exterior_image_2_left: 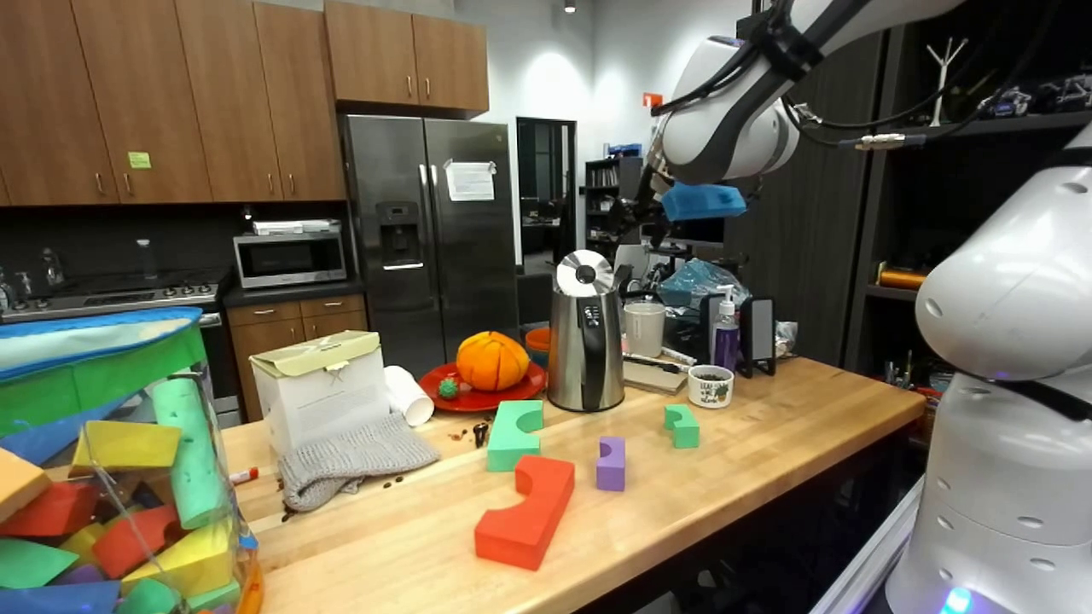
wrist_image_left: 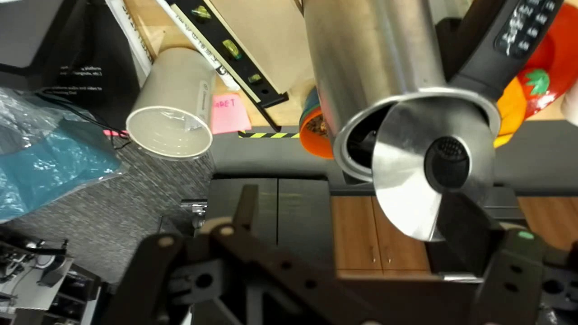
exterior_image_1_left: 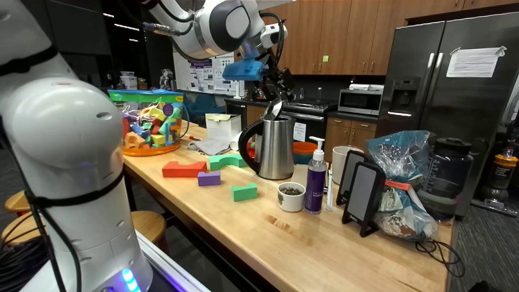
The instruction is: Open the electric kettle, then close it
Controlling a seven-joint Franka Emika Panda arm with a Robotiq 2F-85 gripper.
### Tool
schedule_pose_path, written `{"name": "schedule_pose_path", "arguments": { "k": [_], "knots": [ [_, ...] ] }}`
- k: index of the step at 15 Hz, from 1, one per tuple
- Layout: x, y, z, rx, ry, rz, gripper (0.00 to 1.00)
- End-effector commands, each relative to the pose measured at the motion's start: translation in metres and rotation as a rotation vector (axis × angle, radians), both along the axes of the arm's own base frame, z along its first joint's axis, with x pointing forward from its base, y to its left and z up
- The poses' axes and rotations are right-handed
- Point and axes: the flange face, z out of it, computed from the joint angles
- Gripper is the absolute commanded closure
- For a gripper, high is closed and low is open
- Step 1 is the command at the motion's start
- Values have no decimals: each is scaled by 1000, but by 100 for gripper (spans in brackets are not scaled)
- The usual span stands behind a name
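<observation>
The shiny steel electric kettle [exterior_image_1_left: 276, 150] stands upright on the wooden table, and also shows in an exterior view [exterior_image_2_left: 563, 358] and in the wrist view [wrist_image_left: 370, 49]. Its black handle [exterior_image_1_left: 245, 148] is at its side. Its lid [exterior_image_2_left: 576, 281] is raised and tilted up from the rim, its metal disc showing in the wrist view [wrist_image_left: 399, 176] with part of the dark inside visible. My gripper [wrist_image_left: 350, 194] is open above the kettle, with nothing between its fingers. One finger overlaps the lid's edge in the wrist view; whether it touches is unclear.
A purple-labelled pump bottle [exterior_image_1_left: 315, 182], a small plant cup [exterior_image_1_left: 291, 196] and speakers [exterior_image_1_left: 363, 198] stand near the kettle. A white cup [wrist_image_left: 169, 104] and an orange bowl [wrist_image_left: 317, 135] are close to it. Foam blocks [exterior_image_2_left: 525, 512] lie by the handle side.
</observation>
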Motion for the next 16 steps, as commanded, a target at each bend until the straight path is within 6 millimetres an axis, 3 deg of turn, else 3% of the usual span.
{"name": "schedule_pose_path", "arguments": {
  "k": [1, 8, 16],
  "knots": [
    [29, -2, 5, 52, -69, -96, 0],
    [55, 1, 4, 65, -105, -161, 0],
    [52, 12, 4, 44, -100, -176, 0]
  ]
}}
